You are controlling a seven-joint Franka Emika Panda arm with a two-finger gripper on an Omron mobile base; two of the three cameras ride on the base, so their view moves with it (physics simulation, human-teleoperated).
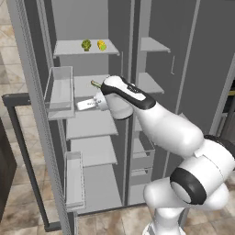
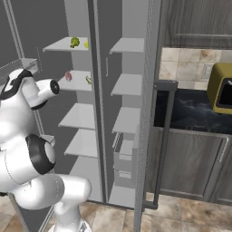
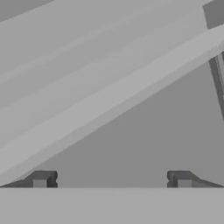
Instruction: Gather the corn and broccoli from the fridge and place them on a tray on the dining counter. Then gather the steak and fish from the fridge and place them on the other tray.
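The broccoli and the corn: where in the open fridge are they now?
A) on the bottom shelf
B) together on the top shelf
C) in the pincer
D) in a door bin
B: the broccoli and the corn sit side by side on the top shelf of the fridge, above the arm.

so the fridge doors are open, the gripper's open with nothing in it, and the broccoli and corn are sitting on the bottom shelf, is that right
Not quite. The broccoli and corn sit side by side on the top shelf, not the bottom one, as the left base view shows. The rest holds: the fridge is open and the gripper is open and empty.
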